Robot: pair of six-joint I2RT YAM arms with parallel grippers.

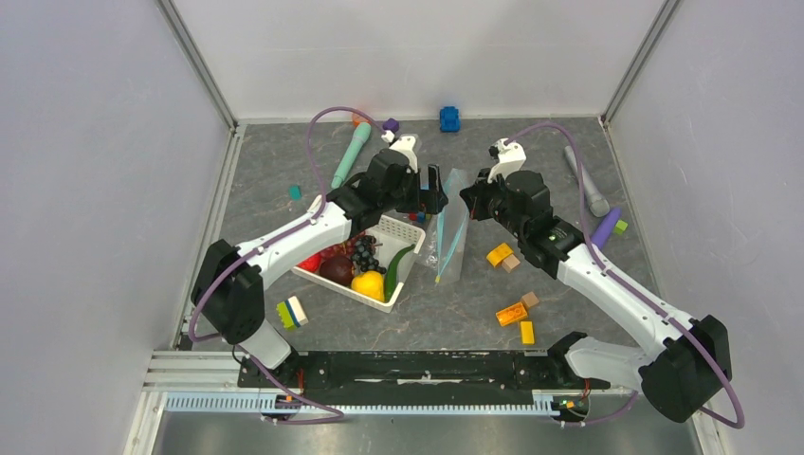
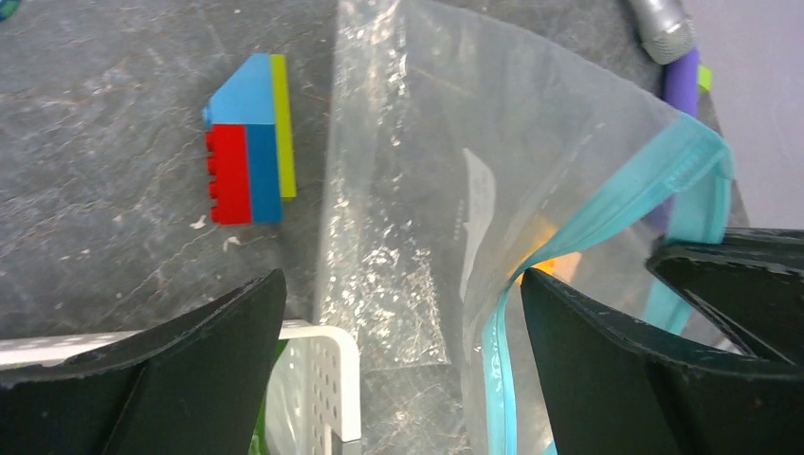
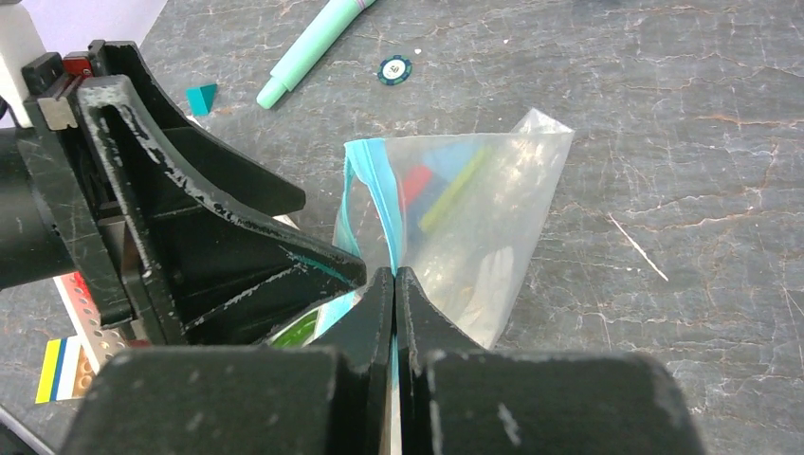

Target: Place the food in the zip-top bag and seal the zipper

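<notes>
The zip-top bag [image 1: 453, 232] is held up between the two arms, just beside the white basket [image 1: 403, 230]. The zipper [image 3: 365, 180] is pinched at one spot by the jaws of the right arm [image 1: 607, 284], which are closed tight on it. The jaws of the left arm [image 1: 303, 227] are spread wide apart at the bag's mouth, and nothing is held in them. One of them seems to be tucked inside the blue loop, but that cannot be told for sure.

The bag is thin and floppy, and it is gripped at one small spot only. It could be pulled out of the pinch by a hard tug. The mouth could also be squashed flat if both sides are grabbed together, and then no food could be pushed in.

All the food [image 1: 368, 282] that can be seen is in the basket, and none is seen in the bag. Part of the basket is covered by the left arm, so the food is not easily reached. A coloured block [image 2: 246, 142] lies just beside the bag and could be knocked. More blocks [image 1: 512, 313], a teal marker toy [image 1: 349, 156] and a grey one [image 1: 588, 194] are scattered on the counter [image 1: 540, 152].
</notes>
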